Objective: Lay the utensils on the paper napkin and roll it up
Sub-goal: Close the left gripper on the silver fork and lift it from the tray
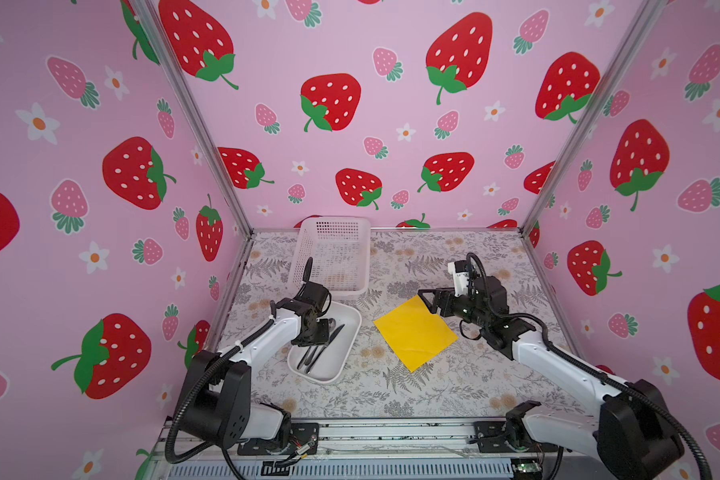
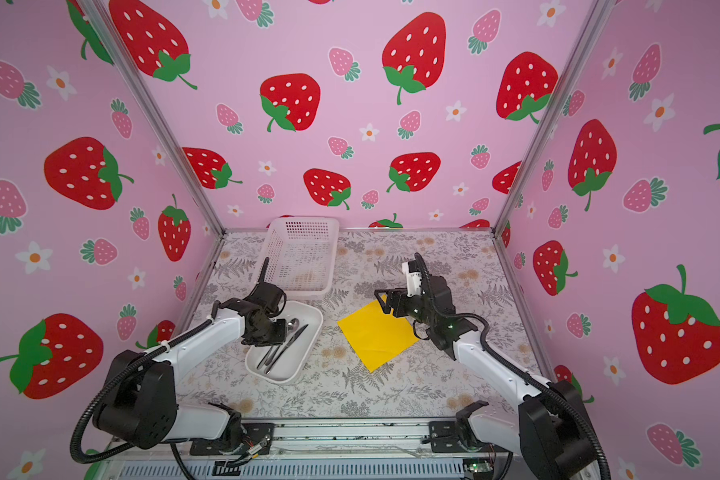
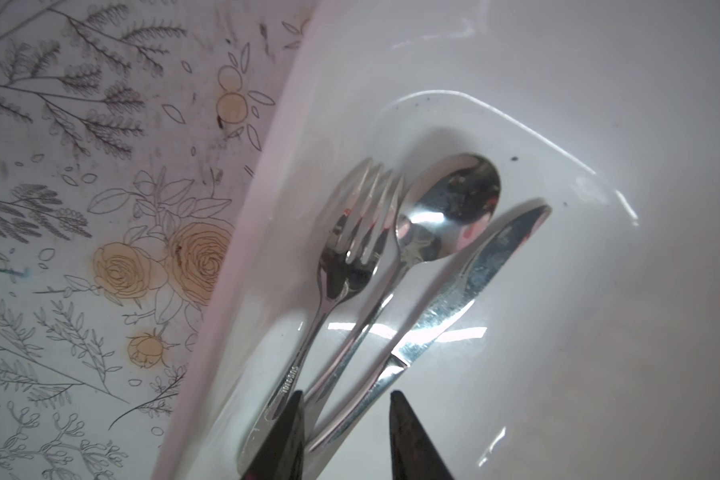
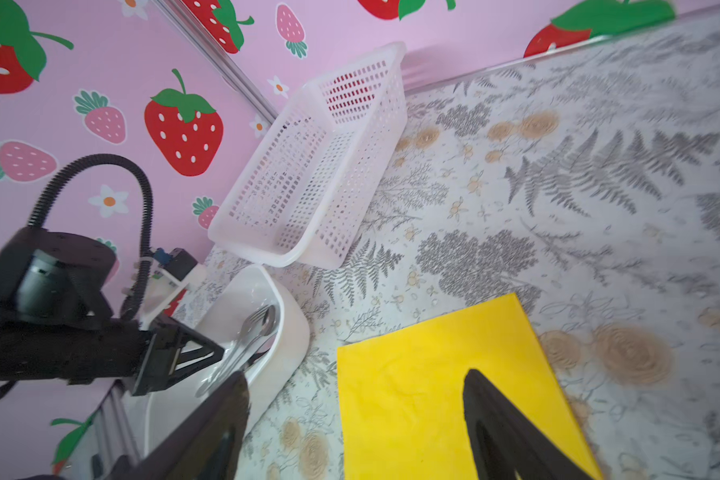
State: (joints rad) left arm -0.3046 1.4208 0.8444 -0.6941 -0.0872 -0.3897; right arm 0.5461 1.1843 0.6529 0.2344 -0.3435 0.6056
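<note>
Looking at the utensils (image 1: 320, 347) first, I see all three lying in the tray (image 1: 347, 330), none on the napkin (image 1: 414, 332) yet. In the left wrist view the fork (image 3: 350, 249), spoon (image 3: 445, 208) and knife (image 3: 474, 282) lie side by side, heads together near one end of the tray. The spoon's bowl touches the fork's tines, and the knife blade runs along the spoon's other side. Their handles converge toward my left gripper (image 3: 345, 399).

That gripper points down into the tray with its fingers a narrow gap apart. The spoon and knife handles run into the gap, while the fork handle passes under one fingertip (image 3: 285, 432). White tray shows between the knife handle and the other fingertip, so nothing is clamped. I cannot tell whether the tips touch the metal.

The napkin lies flat on the table (image 1: 391, 395), turned corner-on to me, to the right of the tray and apart from it. My right gripper (image 4: 356, 374) is over the napkin's far corner in both top views, fingers spread wide with nothing between them. It is well above the paper, not touching it.

A basket (image 1: 333, 257) stands just behind the tray, against the back wall.
</note>
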